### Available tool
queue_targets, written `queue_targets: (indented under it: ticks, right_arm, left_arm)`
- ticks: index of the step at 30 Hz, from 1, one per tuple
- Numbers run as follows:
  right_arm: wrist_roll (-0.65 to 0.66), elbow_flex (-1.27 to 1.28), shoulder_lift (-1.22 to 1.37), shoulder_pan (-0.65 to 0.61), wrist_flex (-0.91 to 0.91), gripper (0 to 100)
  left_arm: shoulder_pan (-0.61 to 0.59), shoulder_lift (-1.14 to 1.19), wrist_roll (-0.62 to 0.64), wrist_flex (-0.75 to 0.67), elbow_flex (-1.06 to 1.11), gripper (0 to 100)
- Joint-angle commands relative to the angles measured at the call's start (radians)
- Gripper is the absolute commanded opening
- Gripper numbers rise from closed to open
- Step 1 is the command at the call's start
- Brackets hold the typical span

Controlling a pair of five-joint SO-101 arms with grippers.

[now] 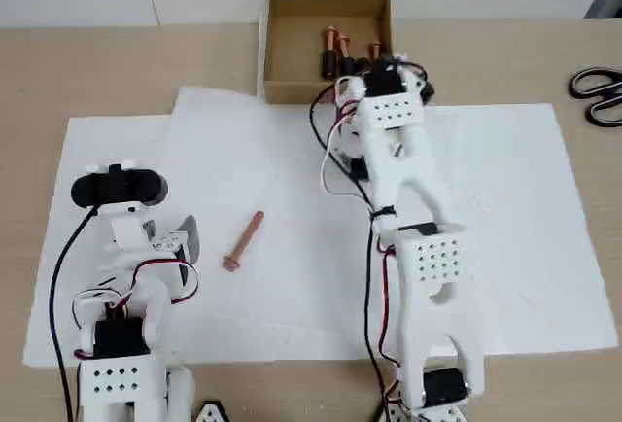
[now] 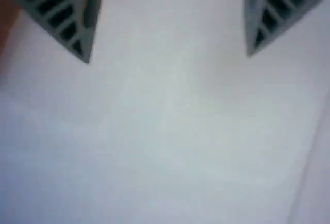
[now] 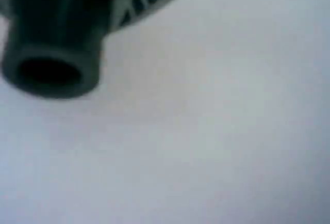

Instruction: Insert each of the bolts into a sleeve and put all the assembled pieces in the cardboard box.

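Observation:
A copper-coloured bolt (image 1: 243, 240) lies alone on the white foam sheet (image 1: 292, 150), left of centre. My left gripper (image 2: 167, 53) is open, its grey fingers (image 1: 187, 236) low over the sheet just left of the bolt, with nothing between them. My right gripper (image 3: 98, 7) is shut on a black sleeve (image 3: 51, 64), which it holds with the open bore facing the camera just above the sheet. In the high view the right arm (image 1: 389, 116) reaches up to the near side of the cardboard box (image 1: 282, 48). Several assembled pieces (image 1: 337, 52) lie in that box.
Scissors (image 1: 598, 93) lie on the wooden table at the far right edge. The white sheet spreads across most of the table, with bare sheet right of the right arm and between the two arms.

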Motion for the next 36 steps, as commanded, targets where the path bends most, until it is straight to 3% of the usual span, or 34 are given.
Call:
queue_targets:
  ticks: [1, 9, 15, 24, 36]
  right_arm:
    - [0.127, -0.005, -0.166, 0.008, 0.005, 0.3]
    - [0.468, 0.100, -0.289, 0.010, 0.016, 0.4]
    - [0.848, 0.396, -0.449, 0.067, 0.010, 0.4]
    - [0.850, 0.489, -0.473, 0.088, -0.010, 0.6]
    - [0.845, 0.488, -0.277, 0.088, -0.082, 1.4]
  left_arm:
    - [0.000, -0.015, -0.005, -0.005, -0.005, 18]
    - [0.000, -0.015, -0.005, -0.005, -0.005, 18]
    - [0.000, -0.015, -0.005, -0.005, -0.005, 18]
    - [0.000, -0.015, -0.005, -0.005, -0.005, 18]
    - [0.000, -0.015, -0.005, -0.005, -0.005, 18]
